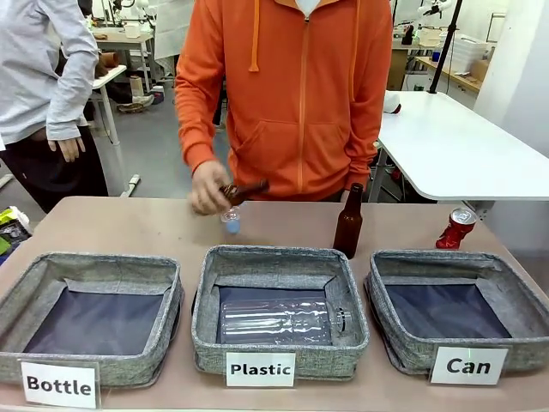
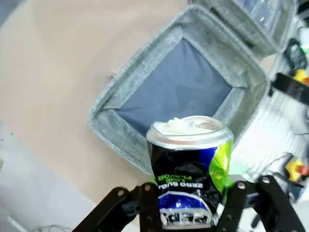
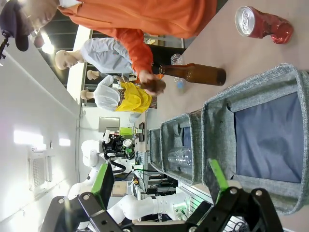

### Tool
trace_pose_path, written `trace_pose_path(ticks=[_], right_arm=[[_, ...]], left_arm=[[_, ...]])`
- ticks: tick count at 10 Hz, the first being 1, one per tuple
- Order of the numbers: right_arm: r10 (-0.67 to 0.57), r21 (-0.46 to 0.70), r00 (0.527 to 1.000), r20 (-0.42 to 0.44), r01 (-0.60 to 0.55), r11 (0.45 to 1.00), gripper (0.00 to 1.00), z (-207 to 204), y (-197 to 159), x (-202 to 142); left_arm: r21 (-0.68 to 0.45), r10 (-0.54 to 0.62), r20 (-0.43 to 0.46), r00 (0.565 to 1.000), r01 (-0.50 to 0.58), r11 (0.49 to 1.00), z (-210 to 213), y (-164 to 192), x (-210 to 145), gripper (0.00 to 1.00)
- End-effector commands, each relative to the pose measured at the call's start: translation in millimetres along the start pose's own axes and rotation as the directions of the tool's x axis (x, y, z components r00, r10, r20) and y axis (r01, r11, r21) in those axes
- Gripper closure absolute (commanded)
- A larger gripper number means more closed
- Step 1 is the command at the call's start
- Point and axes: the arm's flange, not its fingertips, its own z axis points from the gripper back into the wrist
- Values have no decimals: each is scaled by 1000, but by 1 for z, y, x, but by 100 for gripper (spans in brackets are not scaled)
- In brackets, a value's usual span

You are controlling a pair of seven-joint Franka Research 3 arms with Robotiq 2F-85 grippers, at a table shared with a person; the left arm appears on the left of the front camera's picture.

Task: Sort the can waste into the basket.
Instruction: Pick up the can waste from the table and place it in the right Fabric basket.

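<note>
My left gripper (image 2: 189, 210) is shut on a crushed dark blue-black and silver can (image 2: 188, 164) with yellow-green marks, held upright high above a grey basket (image 2: 120, 130) whose label is hidden. The shiny red crushed can (image 1: 460, 227) lies on the table behind the "Can" basket (image 1: 403, 348), at the far right. In the right wrist view the red can (image 3: 263, 24) lies beyond the Can basket (image 3: 217, 125). There my right gripper (image 3: 160, 181) is open, with nothing between its green pads.
A person in orange holds a brown bottle (image 1: 244, 190) over the far middle, and a small clear bottle (image 1: 230, 221) is on the table beside the hand. Another brown bottle (image 1: 348, 221) stands behind the "Plastic" basket (image 1: 206, 326), which holds a clear bottle (image 1: 279, 322). The "Bottle" basket (image 1: 17, 300) sits left.
</note>
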Motion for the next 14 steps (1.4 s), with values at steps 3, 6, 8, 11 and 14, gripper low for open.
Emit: trace_pose_path(ticks=[3,6,8,11,14], right_arm=[[21,21,1000,9,-21,1000,0,0,1,1],[21,21,1000,9,-21,1000,0,0,1,1],[21,21,1000,9,-21,1000,0,0,1,1],[21,21,1000,9,-21,1000,0,0,1,1],[21,21,1000,9,-21,1000,0,0,1,1]], left_arm=[[63,-325,125,938,319,946,-2,-79,47,63],[98,-610,-29,792,609,787,-25,-188,169,63],[117,-756,-39,653,755,646,-56,-273,250,63],[159,-950,-192,245,963,217,-127,-400,335,63],[125,-981,-110,161,981,147,-195,-444,380,63]])
